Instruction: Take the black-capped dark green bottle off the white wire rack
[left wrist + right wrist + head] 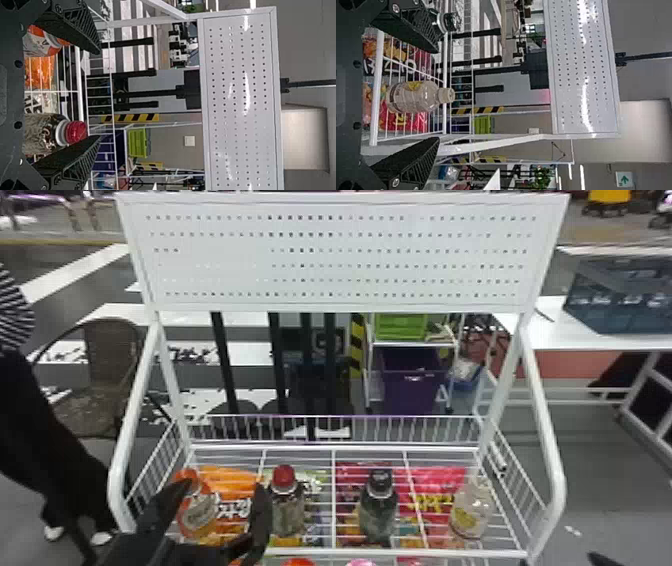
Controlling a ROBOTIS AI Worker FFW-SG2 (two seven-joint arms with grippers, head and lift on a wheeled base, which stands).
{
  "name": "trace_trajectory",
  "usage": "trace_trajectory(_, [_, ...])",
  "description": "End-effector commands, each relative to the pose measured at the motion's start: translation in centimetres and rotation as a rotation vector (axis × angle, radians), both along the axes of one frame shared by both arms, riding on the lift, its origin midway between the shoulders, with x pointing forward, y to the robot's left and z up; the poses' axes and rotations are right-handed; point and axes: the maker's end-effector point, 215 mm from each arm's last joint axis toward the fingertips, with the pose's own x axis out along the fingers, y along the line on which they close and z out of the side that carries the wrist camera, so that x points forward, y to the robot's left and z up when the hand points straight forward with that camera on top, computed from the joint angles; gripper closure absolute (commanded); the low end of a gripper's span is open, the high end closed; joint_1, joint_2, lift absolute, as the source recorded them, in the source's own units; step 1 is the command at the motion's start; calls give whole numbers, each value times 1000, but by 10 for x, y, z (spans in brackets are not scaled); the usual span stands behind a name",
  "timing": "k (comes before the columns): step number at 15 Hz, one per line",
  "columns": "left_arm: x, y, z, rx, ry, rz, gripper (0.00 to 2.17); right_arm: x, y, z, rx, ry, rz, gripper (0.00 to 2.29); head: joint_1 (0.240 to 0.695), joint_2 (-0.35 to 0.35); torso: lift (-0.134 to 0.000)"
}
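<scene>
Spreading its fingers wide, our left gripper [224, 486] is empty at the left end of the rack [450, 553], by the orange bottle [198, 516] and the red-capped bottle [288, 510]. Our right gripper [438, 95] is also wide and empty, facing the clear bottle [411, 97]. Between the red-capped and clear ones, the green bottle [378, 512] stands upright on the rack. We judge none of the job done: gripping, lifting and taking it off all remain for us.

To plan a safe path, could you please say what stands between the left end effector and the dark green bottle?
In the head view, a red-capped bottle stands between them.
</scene>
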Motion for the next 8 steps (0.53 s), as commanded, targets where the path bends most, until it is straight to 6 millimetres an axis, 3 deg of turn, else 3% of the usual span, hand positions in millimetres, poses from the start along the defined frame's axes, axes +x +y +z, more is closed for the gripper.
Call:
trace_trajectory(1, [0, 0, 0, -1, 1, 1, 137, 11, 34, -31, 26, -7, 51, 113, 499, 0, 0])
trace_trajectory(4, [-1, -1, -1, -1, 2, -1, 137, 33, 82, -76, 21, 41, 116, 113, 499, 0, 0])
trace_trajectory(8, [-2, -3, -3, 3, 5, -4, 137, 68, 133, -109, -16, 64, 195, 113, 499, 0, 0])
